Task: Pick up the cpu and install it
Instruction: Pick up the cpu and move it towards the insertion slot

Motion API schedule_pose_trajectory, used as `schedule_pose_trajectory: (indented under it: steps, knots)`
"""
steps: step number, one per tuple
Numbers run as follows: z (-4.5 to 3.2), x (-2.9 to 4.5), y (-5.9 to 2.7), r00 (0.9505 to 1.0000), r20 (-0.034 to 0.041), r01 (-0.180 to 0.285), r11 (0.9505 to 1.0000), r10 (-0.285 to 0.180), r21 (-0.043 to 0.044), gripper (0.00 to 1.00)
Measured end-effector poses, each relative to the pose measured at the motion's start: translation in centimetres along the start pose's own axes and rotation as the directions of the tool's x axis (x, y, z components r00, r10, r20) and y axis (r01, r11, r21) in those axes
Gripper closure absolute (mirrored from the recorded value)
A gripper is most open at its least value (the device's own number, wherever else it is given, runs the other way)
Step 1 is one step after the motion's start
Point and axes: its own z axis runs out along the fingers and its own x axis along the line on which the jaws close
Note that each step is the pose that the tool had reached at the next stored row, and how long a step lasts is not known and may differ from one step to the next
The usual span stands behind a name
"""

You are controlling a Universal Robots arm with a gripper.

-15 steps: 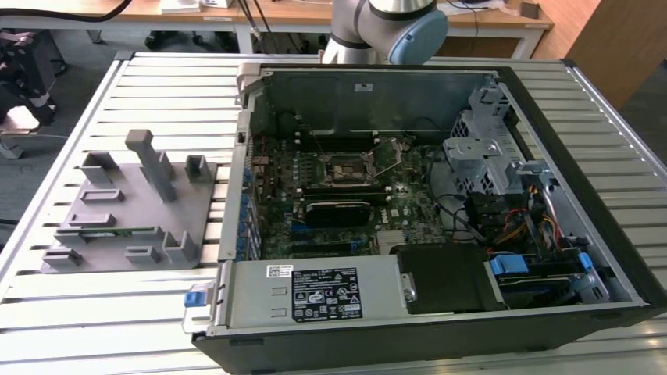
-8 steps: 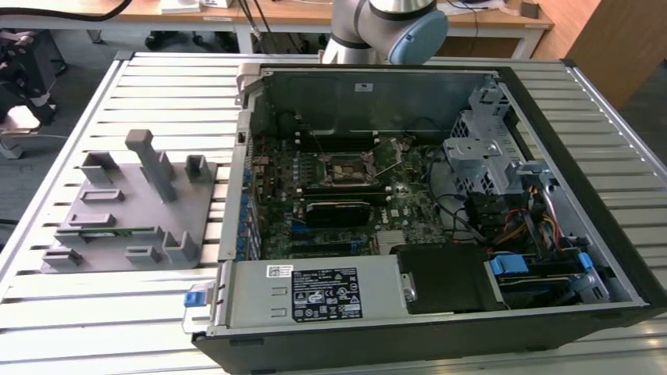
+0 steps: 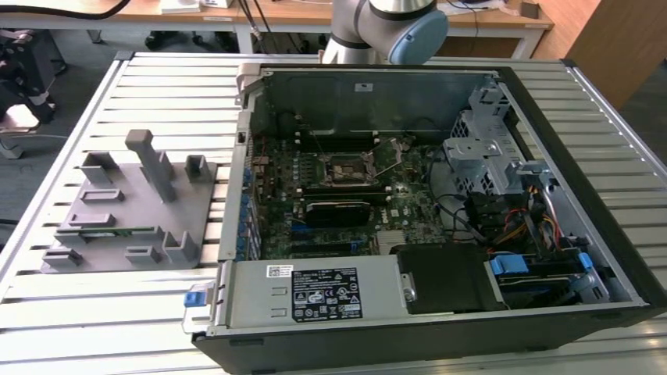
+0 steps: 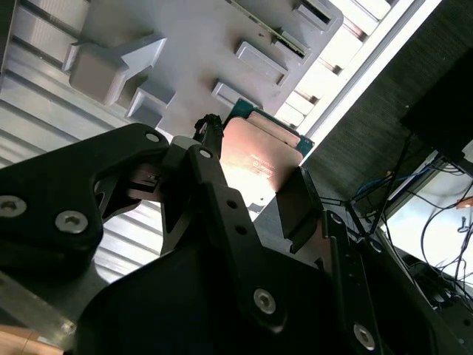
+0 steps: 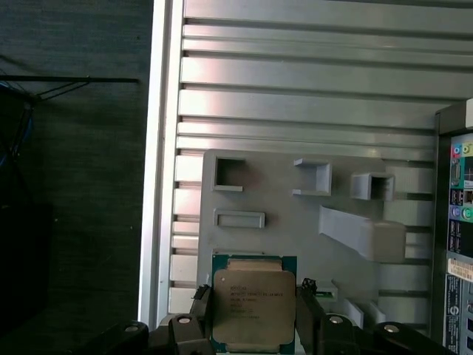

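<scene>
1. Jaws pinch the cpu (image 5: 253,314) by two opposite edges, one black finger (image 5: 201,307) on each side, in both wrist views.
2. The gripper (image 4: 255,166) holds the chip flat, with its silver-grey metal top facing the first wrist camera and a thin green border showing around it.
3. In the second wrist view the chip's top catches a warm pinkish reflection, and the black linkage of the gripper crowds the foreground.
4. Behind the chip lies a grey moulded tray (image 5: 281,192) with raised blocks and open pockets. The chip looks well clear of it, nearer the camera.
5. That tray (image 3: 125,207) rests on a slatted metal table (image 3: 94,312), on the exterior view's left.
6. Just beside it, toward the exterior view's right, an open computer case (image 3: 365,101) lies on its side with the green motherboard (image 3: 333,219) exposed.
7. The black square socket (image 3: 349,166) with its metal frame sits in the upper middle of the board.
8. The arm (image 3: 391,27) shows as a grey and blue joint beyond the far edge of the case.
</scene>
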Motion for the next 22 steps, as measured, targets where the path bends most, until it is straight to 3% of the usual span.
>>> schedule_pose_trajectory:
  steps: [22]
  knots:
    - [-0.75, -0.01, 0.01, 1.0000, 0.0001, 0.000, 1.0000, 0.000, 0.0001, 0.46]
